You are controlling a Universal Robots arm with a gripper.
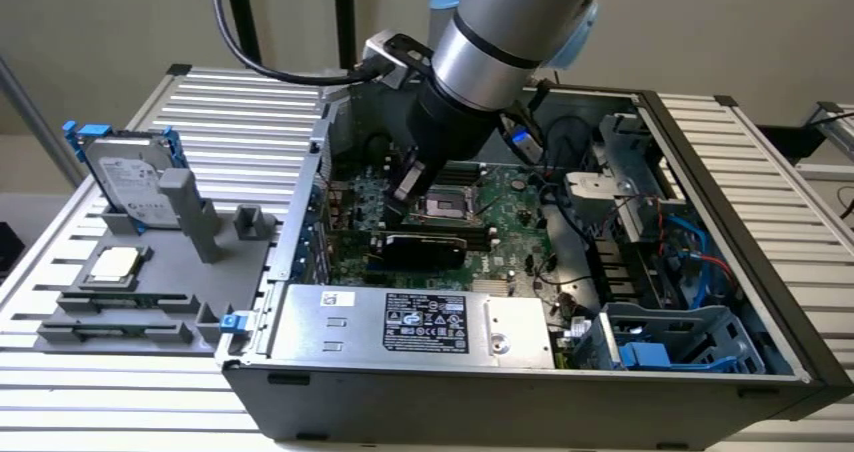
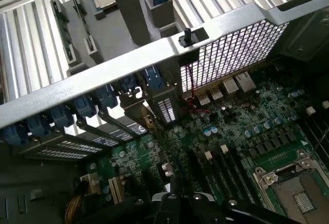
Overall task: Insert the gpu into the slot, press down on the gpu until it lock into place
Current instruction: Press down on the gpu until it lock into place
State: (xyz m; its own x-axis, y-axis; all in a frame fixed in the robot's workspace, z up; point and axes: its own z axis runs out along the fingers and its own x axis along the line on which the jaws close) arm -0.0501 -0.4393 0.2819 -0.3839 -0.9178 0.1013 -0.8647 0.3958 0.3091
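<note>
Silver power-supply box [image 1: 414, 324] nearest, gpu [image 1: 418, 249] seated behind it, hand [image 1: 407, 187] closed empty above.

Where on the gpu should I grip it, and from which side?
Probably across the gpu at mid-length, pinching its two long faces and coming straight down through the open case. It runs lengthwise over the motherboard with the power-supply box close alongside, so only the top looks free.

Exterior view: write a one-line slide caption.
Robot arm's shut gripper hovers inside the open computer case, above the gpu on the motherboard.
</note>
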